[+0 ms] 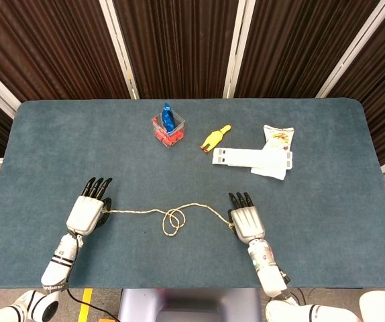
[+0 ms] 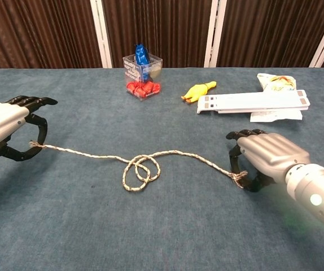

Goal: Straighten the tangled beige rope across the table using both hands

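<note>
The beige rope [image 1: 172, 216] [image 2: 94, 154] runs across the near part of the blue table, with a looped tangle [image 2: 140, 173] at its middle. My left hand [image 1: 88, 211] [image 2: 7, 130] pinches the rope's left end, which rises slightly off the cloth. My right hand [image 1: 246, 220] [image 2: 266, 158] pinches the frayed right end low against the table. The rope between the tangle and each hand lies in gentle curves.
At the back stand a clear box [image 1: 168, 127] [image 2: 142, 74] with red pieces and a blue item, a yellow toy [image 1: 215, 138] [image 2: 198, 91], a white flat strip [image 1: 251, 157] [image 2: 253, 102] and a snack bag [image 1: 277, 136] [image 2: 276, 82].
</note>
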Motion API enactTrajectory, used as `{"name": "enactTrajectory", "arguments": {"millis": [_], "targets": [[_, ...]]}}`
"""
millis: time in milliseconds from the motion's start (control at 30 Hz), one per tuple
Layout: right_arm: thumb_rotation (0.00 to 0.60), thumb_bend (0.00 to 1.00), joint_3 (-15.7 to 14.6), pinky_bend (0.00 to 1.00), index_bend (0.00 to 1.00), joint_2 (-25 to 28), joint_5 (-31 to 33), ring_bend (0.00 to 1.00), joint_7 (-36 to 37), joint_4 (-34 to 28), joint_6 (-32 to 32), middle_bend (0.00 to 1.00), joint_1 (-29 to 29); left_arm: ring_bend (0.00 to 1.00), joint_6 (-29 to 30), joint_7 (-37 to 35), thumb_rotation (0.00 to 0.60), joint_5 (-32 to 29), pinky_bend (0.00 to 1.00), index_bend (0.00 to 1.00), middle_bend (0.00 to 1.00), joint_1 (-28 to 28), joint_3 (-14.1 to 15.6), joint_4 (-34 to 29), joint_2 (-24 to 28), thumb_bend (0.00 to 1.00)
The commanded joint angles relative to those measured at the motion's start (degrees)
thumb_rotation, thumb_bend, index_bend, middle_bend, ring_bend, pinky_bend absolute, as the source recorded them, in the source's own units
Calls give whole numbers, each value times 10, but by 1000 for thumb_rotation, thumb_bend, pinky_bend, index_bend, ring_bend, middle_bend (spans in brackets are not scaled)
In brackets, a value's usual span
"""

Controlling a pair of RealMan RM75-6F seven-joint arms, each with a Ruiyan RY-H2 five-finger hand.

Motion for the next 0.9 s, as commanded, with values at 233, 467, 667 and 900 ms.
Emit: {"name": "enactTrajectory", "arguments": {"millis": [233,467,667,900], "targets": [[600,521,14,0,812,74,-5,0,42,-43,26,185,-13,0,9,3,600,-1,29,609,45,4,-3,5,8,430],[600,521,10,0,816,145,-28,0,99,-73,49,190,-38,0,18,10,600,-4,29,609,47,15,0,11,19,428],[600,521,21,0,817,190,-8,0,140,-64,50,190,-53,0,25,9,600,-15,29,609,46,26,-5,26,31,428],[600,520,30,0,817,225,19,0,183,-36,37,190,-63,0,24,7,600,-29,30,609,46,36,-10,32,46,428]]}}
